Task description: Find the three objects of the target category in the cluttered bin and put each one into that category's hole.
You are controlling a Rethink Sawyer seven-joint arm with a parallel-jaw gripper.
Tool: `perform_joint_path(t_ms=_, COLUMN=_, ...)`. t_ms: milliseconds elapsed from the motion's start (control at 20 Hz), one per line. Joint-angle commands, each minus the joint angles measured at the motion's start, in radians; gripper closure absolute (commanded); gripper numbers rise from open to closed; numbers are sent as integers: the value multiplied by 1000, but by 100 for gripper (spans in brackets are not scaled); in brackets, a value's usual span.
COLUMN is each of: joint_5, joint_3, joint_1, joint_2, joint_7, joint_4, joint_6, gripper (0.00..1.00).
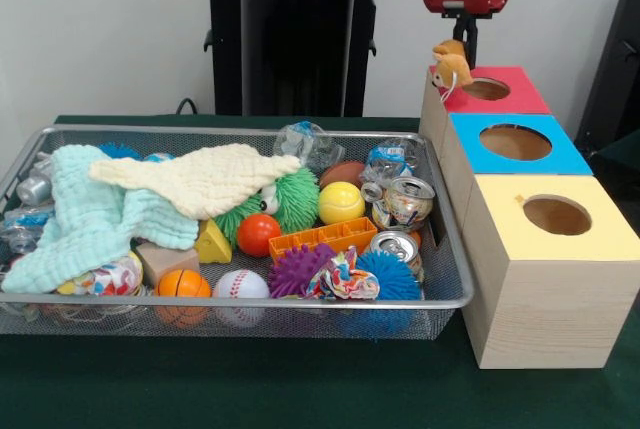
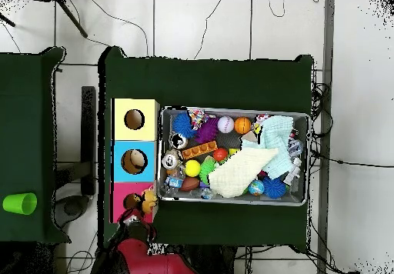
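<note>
A small tan and orange plush animal (image 1: 450, 69) hangs over the left rim of the red box (image 1: 520, 99), beside its round hole (image 1: 487, 89). My gripper (image 1: 464, 47) comes down from the red wrist onto the plush's top and looks shut on it. From above, the plush (image 2: 143, 202) lies right beside the red box's hole (image 2: 129, 203), which is partly covered. The wire bin (image 1: 452, 249) holds cloths, balls, cans and blocks.
Blue box (image 1: 560, 159) and yellow-topped box (image 1: 600, 239) stand in a row with the red one, right of the bin. A mint cloth (image 1: 80, 214) and a cream cloth (image 1: 200, 179) cover part of the clutter. A green cup (image 2: 19, 203) sits on the side table.
</note>
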Motion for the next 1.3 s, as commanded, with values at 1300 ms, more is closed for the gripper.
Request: perform_joint_path(t_ms=1300, joint_5=151, joint_3=-28, joint_1=176, joint_2=129, joint_7=109, joint_4=-129, joint_6=-71, gripper=100)
